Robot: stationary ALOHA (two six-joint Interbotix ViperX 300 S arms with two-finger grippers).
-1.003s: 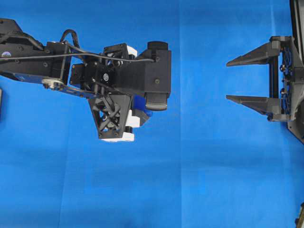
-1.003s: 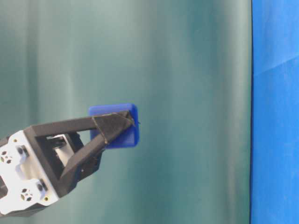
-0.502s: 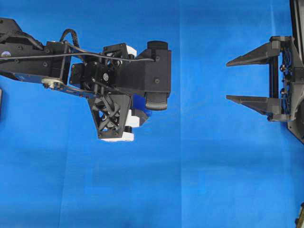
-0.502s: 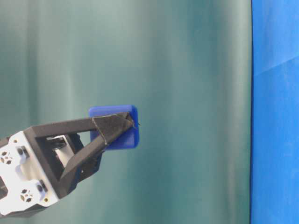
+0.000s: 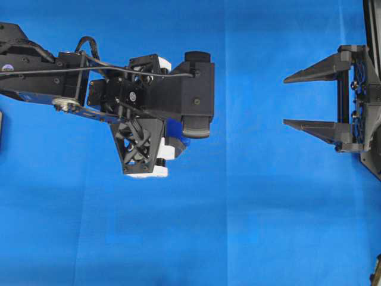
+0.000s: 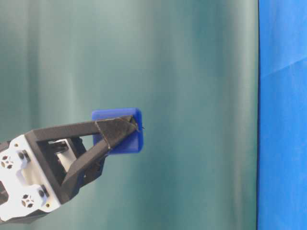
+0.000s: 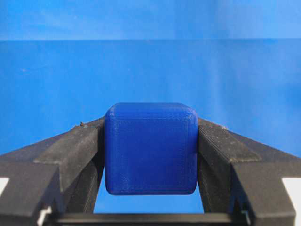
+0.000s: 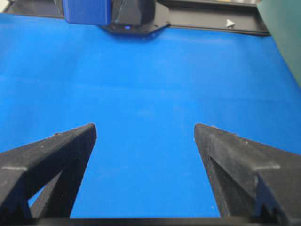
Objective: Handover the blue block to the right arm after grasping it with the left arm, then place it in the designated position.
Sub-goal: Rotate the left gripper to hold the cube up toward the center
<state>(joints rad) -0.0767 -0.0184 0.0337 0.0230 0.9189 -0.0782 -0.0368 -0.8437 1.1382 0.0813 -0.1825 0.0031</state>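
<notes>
Left gripper (image 7: 150, 155): 2 black fingers clamped on opposite sides of the blue block, lifted clear of the cloth; white brackets on its rail.
Right gripper (image 5: 286, 100): all black, its 2 pointed fingers spread wide with nothing between them, tips aimed at the left arm, well apart from it.
Cloth (image 5: 250, 226): plain blue, covering the table under both arms.
Blue block (image 7: 150, 148): dark blue cube with rounded edges, pinched at the left fingertips, held in the air.
</notes>
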